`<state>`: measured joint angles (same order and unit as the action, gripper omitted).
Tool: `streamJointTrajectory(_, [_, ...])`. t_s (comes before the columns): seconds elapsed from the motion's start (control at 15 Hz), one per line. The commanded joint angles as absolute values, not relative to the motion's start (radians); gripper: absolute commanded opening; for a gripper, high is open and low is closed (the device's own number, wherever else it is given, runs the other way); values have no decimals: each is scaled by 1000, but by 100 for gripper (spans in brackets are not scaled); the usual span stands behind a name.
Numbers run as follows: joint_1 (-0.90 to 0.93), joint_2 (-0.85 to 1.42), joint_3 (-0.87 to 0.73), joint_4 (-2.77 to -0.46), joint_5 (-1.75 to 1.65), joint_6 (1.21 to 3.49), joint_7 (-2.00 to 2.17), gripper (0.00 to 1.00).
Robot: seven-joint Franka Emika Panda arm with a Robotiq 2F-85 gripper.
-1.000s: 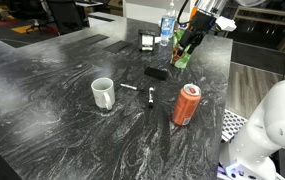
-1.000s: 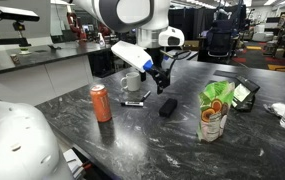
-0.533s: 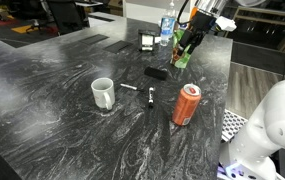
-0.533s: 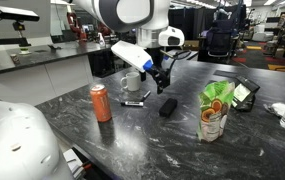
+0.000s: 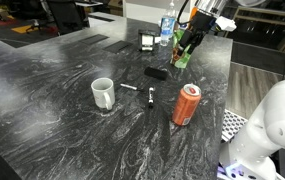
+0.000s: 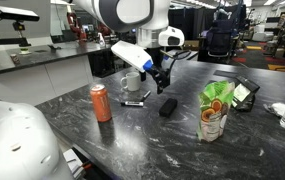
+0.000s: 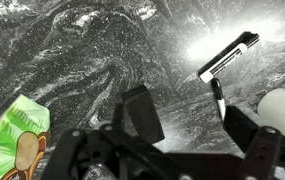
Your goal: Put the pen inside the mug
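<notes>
So in an exterior view the pen [image 5: 129,87] is lying flat on the dark marbled table [image 5: 52,70], just beside the mug [image 5: 103,93]. A black marker [image 5: 151,97] sits on its other side and an orange-red can [image 5: 186,104] is further along. The gripper [image 5: 189,42] hangs up over the far end by a green snack bag [image 5: 185,55], well apart from the pen. From the opposite exterior view the gripper [image 6: 160,80] is above a flat black block [image 6: 168,106], with the mug [image 6: 132,84] behind it; can't tell the jaws from here. The wrist view settles it: the gripper [image 7: 172,152] has its fingers [image 7: 267,140] spread wide with nothing between them. There's also a thin stick, pretty sure the pen [image 7: 218,97], near the mug [image 7: 282,105].
</notes>
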<state>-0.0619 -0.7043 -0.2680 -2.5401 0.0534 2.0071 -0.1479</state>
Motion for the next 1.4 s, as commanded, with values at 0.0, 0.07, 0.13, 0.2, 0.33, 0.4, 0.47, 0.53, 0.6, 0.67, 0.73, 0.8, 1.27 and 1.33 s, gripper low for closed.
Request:
streamJointTrajectory(0.0, [-76,-650,-256,-2494,78,1996,-160,100])
streamJointTrajectory(0.07, [-75,-635,-255,-2482,82,2004,-154,100])
streamJointTrajectory(0.13, [-74,-617,-253,-2467,84,2012,-148,100])
streamJointTrajectory(0.2, [-72,-600,-250,-2453,83,2021,-146,100])
streamJointTrajectory(0.33, [-63,-557,-245,-2420,88,2039,-151,100])
streamJointTrajectory(0.4, [-58,-530,-241,-2406,91,2054,-153,100])
streamJointTrajectory(0.47, [-53,-503,-236,-2393,97,2063,-154,100])
streamJointTrajectory(0.53, [-44,-466,-228,-2378,107,2069,-151,100])
streamJointTrajectory(0.6, [-38,-435,-220,-2365,112,2064,-150,100])
streamJointTrajectory(0.67, [-30,-396,-210,-2344,122,2032,-148,100])
streamJointTrajectory(0.73, [-33,-353,-190,-2321,113,1997,-120,100])
streamJointTrajectory(0.8, [-28,-312,-176,-2296,111,1961,-108,100])
streamJointTrajectory(1.27, [-12,-69,-55,-2103,44,1842,-10,100])
streamJointTrajectory(1.33, [-9,-42,-45,-2076,36,1829,-11,100])
